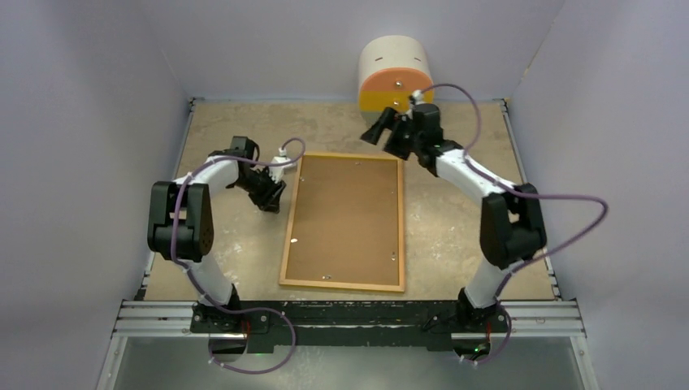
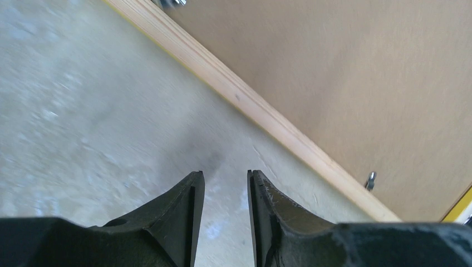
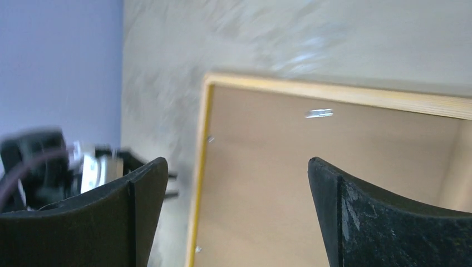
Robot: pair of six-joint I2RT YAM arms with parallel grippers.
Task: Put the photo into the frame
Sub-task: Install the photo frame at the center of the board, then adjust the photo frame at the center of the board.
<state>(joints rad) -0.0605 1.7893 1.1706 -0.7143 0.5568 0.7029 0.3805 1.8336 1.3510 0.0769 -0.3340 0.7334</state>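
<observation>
With our left gripper [image 2: 225,175] barely parted and our right gripper [image 3: 236,167] wide open, both empty, we should first swivel the small metal tabs [image 2: 370,179] off the plain brown backing board [image 1: 345,215] of the face-down wooden rectangular frame [image 1: 291,219].

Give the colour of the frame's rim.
The frame has a light wood rim, clearest in the left wrist view.

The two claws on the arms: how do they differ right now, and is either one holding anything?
The left gripper has only a narrow gap between its fingers, while the right gripper is spread wide. The left gripper points down at bare table beside the left edge of the frame, while the right gripper is near the frame's far right corner. Both are black, two-fingered and empty.
</observation>
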